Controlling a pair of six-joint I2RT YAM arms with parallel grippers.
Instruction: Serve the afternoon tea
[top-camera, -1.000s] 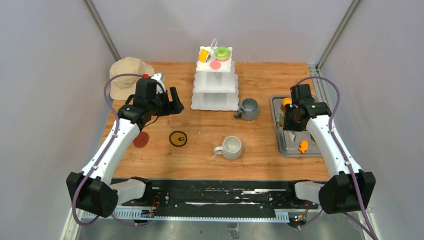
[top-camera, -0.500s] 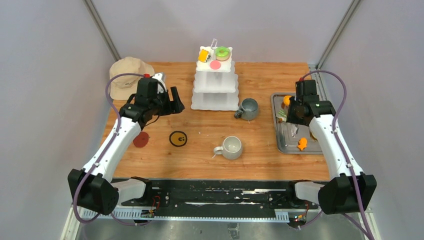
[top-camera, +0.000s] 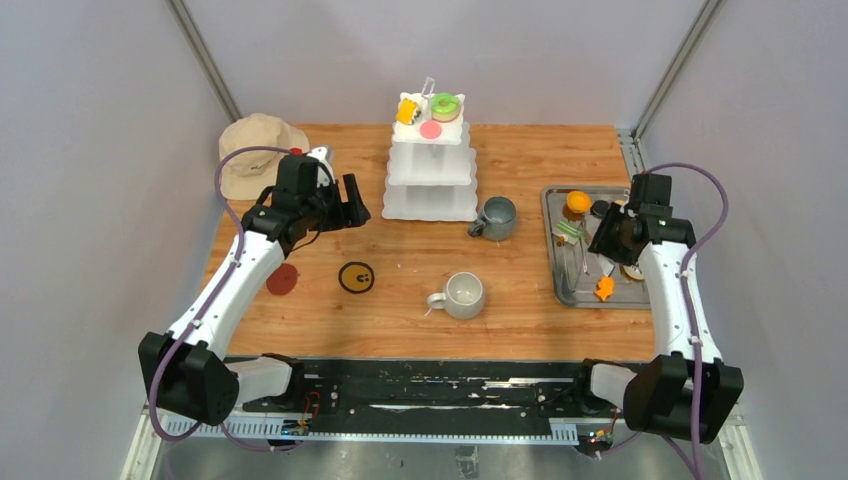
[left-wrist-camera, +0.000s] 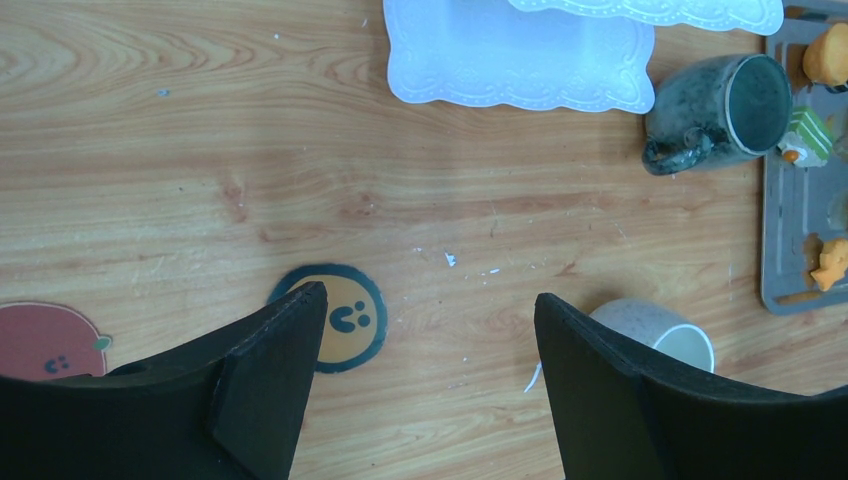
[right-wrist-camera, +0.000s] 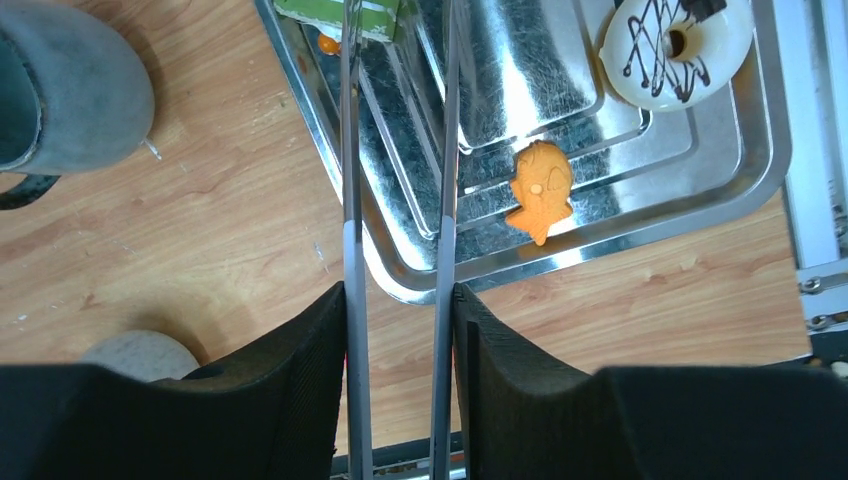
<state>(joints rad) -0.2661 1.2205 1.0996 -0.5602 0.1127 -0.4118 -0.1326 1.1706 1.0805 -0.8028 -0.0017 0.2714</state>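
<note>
Only the right arm has shifted over the last second: its wrist has swung from above the left half of the steel tray (top-camera: 568, 285) out to the tray's right edge, while the left arm sits almost where it was.

Starting at the left, we see a beige hat (top-camera: 255, 150) at the far corner of the table (top-camera: 520, 150). Just right of it the left gripper (left-wrist-camera: 428, 306) hovers above the wood with its jaws wide apart and nothing between them. Below it lie a red coaster (top-camera: 282, 279) and, near it, a yellow smiley coaster (top-camera: 356, 277), partly covered by one finger in the wrist view.

At the middle back stands the white three-tier stand (top-camera: 430, 210). Its top tier carries a yellow piece (top-camera: 407, 111), a green-pink donut (top-camera: 445, 105) and a pink disc (top-camera: 431, 129); the two lower tiers look bare. A dark grey mug (top-camera: 496, 217) stands just beside the stand's base, and a pale grey mug (top-camera: 464, 294) stands nearer to us, apart from it.

On the right, the tray holds an orange ball (top-camera: 577, 201), a green slice (top-camera: 568, 230), an orange fish (top-camera: 605, 290) and a white donut (right-wrist-camera: 678, 45) with dark drizzle. The right gripper (right-wrist-camera: 398, 300) is clamped on metal tongs (right-wrist-camera: 349, 180), whose two blades run out between its fingers toward the green slice. We cannot tell whether the tips touch that slice.
</note>
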